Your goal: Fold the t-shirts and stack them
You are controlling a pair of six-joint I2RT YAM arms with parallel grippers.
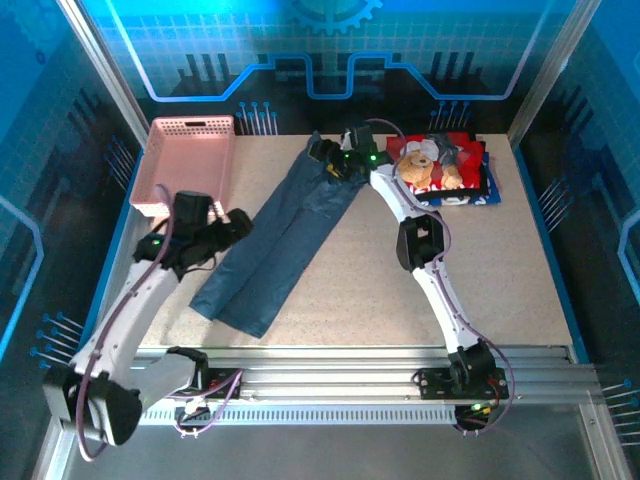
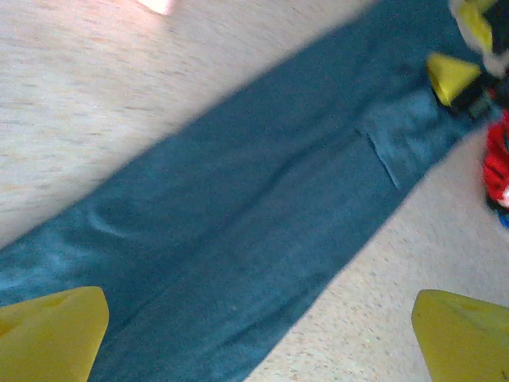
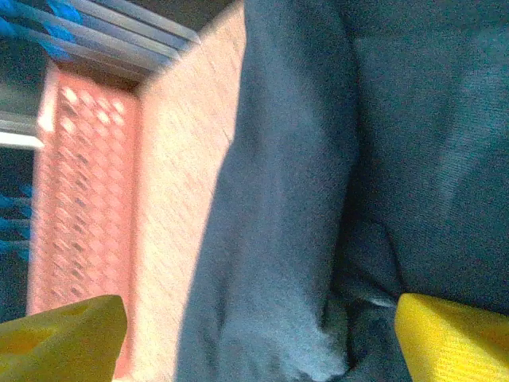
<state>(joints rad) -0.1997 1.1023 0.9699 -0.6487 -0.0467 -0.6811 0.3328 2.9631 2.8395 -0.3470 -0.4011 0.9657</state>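
Both sets of jaws stand apart. Slate-blue pair of jeans (image 1: 280, 240) lies on the table (image 1: 480, 280), long axis 1 to 7 o'clock; right gripper (image 1: 325, 155) at its 1 o'clock end, left gripper (image 1: 238, 225) just beside its 9 o'clock edge.

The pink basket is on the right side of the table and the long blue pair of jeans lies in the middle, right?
No. The pink basket is on the left side, at the far corner; the top view shows it. The long blue pair of jeans does lie in the middle.
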